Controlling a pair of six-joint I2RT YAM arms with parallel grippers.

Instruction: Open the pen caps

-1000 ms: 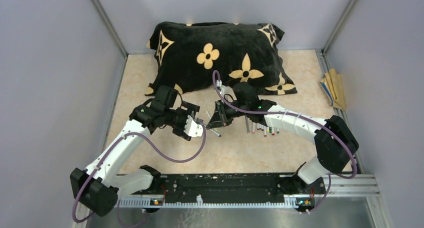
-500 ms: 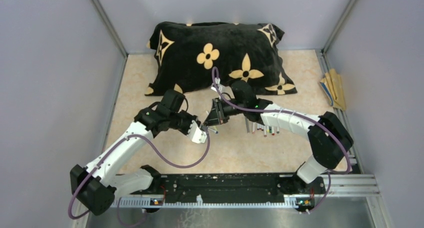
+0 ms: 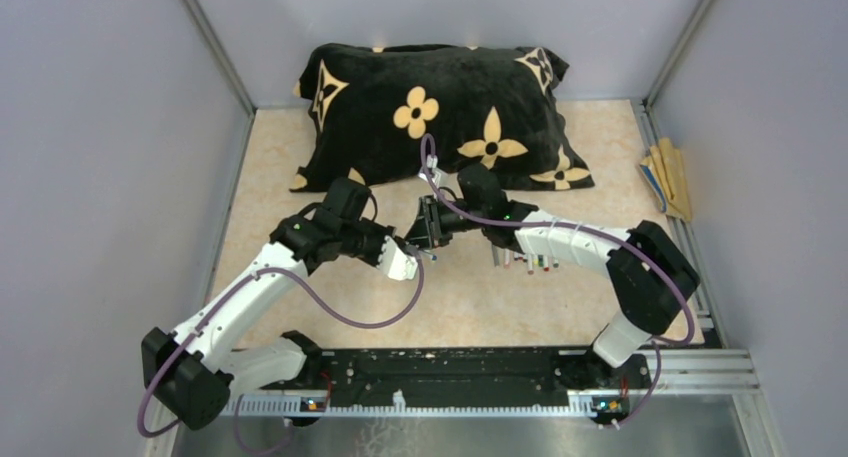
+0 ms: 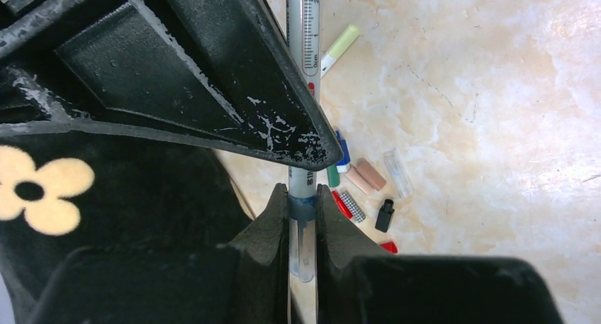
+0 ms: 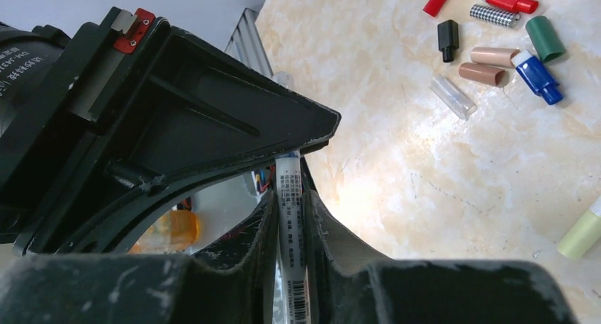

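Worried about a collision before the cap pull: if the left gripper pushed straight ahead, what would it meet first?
Likely the right gripper, close ahead along the pen both hold; depth is unclear.

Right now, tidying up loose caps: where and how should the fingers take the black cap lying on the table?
Probably across its wider body, from straight above, closing on the two long sides: the black cap lies flat, with bare space along both flanks.

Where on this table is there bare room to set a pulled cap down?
Bare tabletop near the arm bases, and between pillow and tan sticks. Crowded: the pens and loose caps beside the right forearm.
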